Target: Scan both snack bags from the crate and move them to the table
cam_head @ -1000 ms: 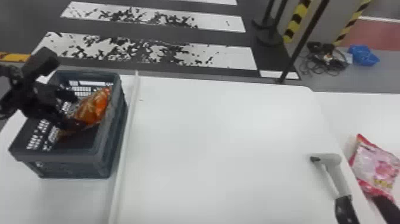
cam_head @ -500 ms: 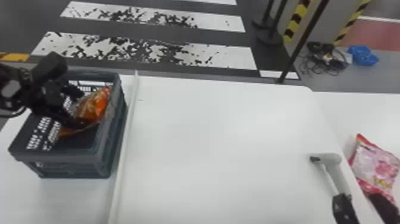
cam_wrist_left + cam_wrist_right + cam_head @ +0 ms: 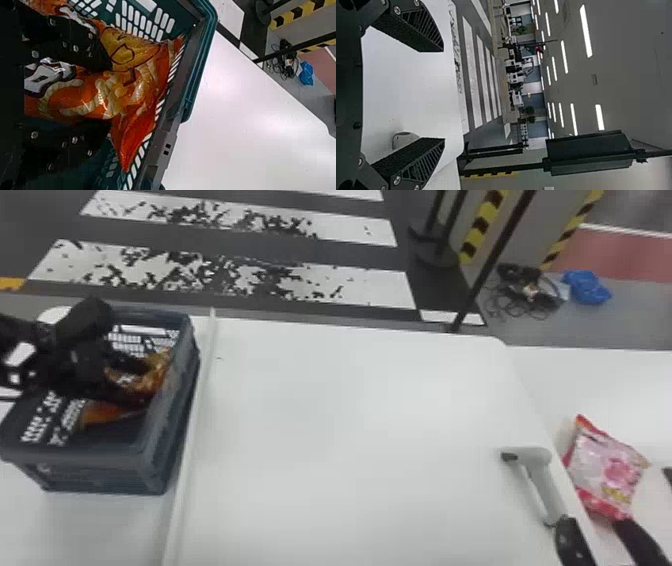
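- Crate point(image 3: 100, 476) end looks like where this goes sideways, imo. What's the left gripper point(image 3: 110, 99) got?

- The orange bag point(image 3: 134, 87), clamped between its fingers afaict, plastic flaring out past the tips. One corner pokes ahead of the hand, right by the slats. Lift it at a slant and I'd bet that corner catches, cos nothing's holding it in.

- Yeah, and the rim point(image 3: 200, 67) is just ahead of the fingertips. Too low a carry and the bag bumps it, maybe slips out or drags the crate along. Squeeze too hard and puffy plastic could pop, too.

- Containers, then: just the one crate, around and under the left hand. Slatted sides, open top, orange bag still inside it. Can't see any second bag in there, though the arm covers part of it.

- Right of that hand, past the crate, there's the bare middle of the table point(image 3: 350, 430). Landing zone?

- Probably. Then the scanner point(image 3: 539, 475) is lying just ahead of the right gripper point(image 3: 443, 95), whose fingers are spread with nothing between them. A sloppy grab there could knock it.

- And the pink bag point(image 3: 607, 470)?

- Out of the crate, ahead of the right hand, just beside the scanner. Scanned or not, no clue.
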Robot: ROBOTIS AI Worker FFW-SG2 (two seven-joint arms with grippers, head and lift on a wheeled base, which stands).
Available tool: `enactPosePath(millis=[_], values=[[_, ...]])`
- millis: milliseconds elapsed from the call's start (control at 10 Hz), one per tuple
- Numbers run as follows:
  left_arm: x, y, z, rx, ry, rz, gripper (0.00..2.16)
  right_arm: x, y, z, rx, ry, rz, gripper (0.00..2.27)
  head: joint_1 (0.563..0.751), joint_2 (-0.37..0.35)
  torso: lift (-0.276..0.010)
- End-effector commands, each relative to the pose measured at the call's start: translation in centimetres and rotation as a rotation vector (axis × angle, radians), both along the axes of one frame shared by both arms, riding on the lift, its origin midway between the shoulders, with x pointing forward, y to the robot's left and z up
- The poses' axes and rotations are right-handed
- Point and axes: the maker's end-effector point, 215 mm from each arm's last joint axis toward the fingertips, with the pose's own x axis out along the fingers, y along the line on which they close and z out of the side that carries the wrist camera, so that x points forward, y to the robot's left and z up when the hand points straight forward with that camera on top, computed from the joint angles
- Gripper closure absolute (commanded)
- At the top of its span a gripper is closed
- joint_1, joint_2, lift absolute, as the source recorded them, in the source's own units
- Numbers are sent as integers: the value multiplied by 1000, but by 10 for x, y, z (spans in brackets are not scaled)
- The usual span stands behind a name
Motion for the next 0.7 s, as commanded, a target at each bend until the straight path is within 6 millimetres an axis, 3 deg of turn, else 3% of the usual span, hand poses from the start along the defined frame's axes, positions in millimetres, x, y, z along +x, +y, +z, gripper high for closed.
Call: enactPosePath(millis=[0,300,500,600], values=[[-1,-2,9,-23,-41,-14,2125,-3,-9,0,5,6,-15,134,695,-191,-87],[-16,9,23,-56,-79,12,2125,-5,-10,0,21,5,-12,134,695,-207,-87],[-25,34,42,-72,-131,79,2125,-6,-15,3,39,-6,-18,134,695,-195,-87],[-36,43,41,-69,-119,109,2125,-8,-15,1,62,-9,-9,134,695,-182,-87]])
